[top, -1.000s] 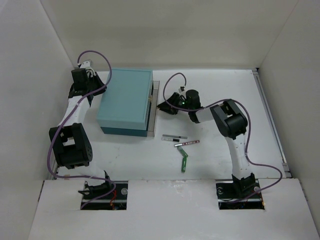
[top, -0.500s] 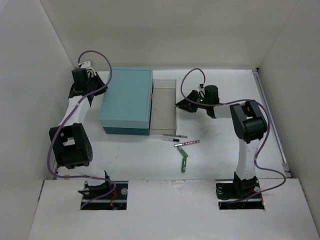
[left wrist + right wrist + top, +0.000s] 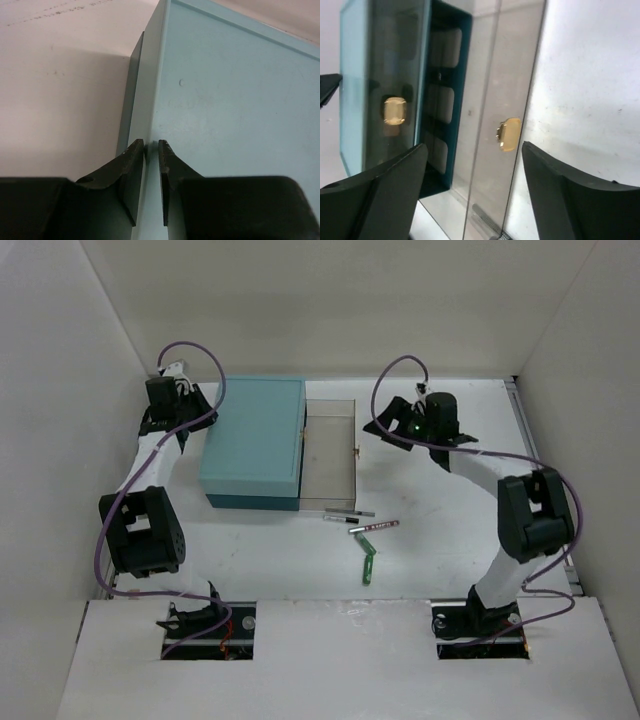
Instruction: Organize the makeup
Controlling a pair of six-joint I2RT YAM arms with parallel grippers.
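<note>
I am bracing the teal box (image 3: 255, 440) with the left gripper (image 3: 151, 146); its fingers are nearly together, resting against the edge of the box. The right gripper (image 3: 474, 147) is standing wide apart and gripping nothing, just in front of the gold knob (image 3: 510, 134) of the clear drawer (image 3: 330, 455), which is pulled out.

I judge the drawer ready, so I am planning to draw this hand away without bumping the knob. The makeup is lying behind the hand, toward its own base. The grey pencil (image 3: 350, 512) and the pink pencil (image 3: 373, 527) have their long axes across the table, the pink one a little tilted. The green stick (image 3: 368, 565) is pointing nearly toward the bases. I should close across each one's thin side.
</note>
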